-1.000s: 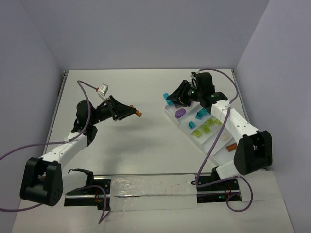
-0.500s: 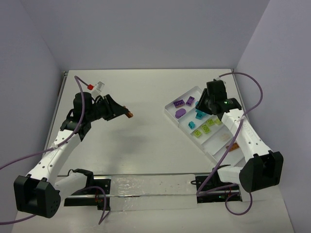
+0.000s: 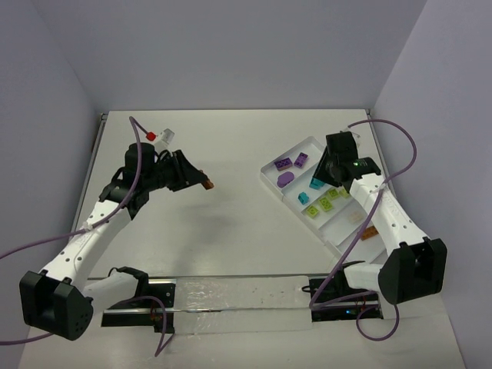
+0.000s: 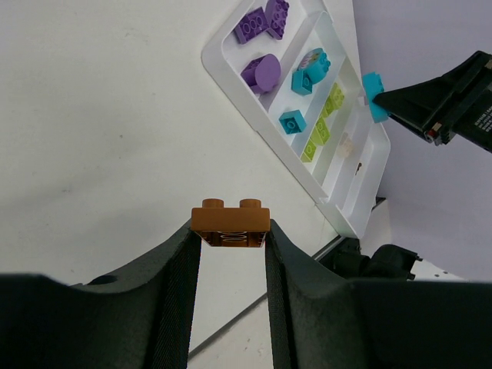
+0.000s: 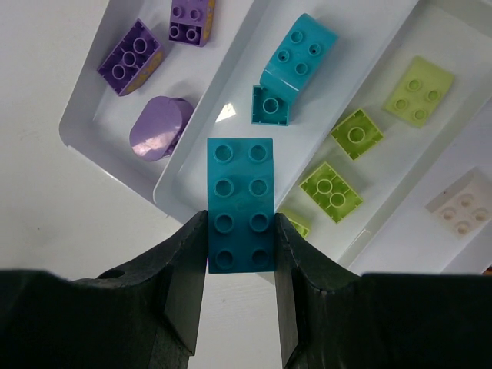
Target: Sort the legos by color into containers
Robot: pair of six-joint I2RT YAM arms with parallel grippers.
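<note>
Since a second ago my right arm has drawn back from the far end of the tray toward its middle, and my left arm has pulled its load slightly nearer to its own side.

My right gripper is clamped on the long sides of a teal brick, two studs wide and four long, studs facing the wrist camera. The brick's long axis runs straight out along my fingers. It hangs over the teal compartment. That compartment reaches ahead and slightly right. It runs at a slant to the brick, and three teal bricks already lie in it.

My left gripper is closed narrow on an orange-brown brick, a two-stud piece held crosswise between the fingers. The white tray is well apart from it, ahead and to the right across the bare table. My right arm is by far the nearer one to the tray.

I judge the next move to be a short advance and a small turn, then release.

No brand or label is readable. Faint lettering on the right gripper's body is too blurred to make out.
</note>
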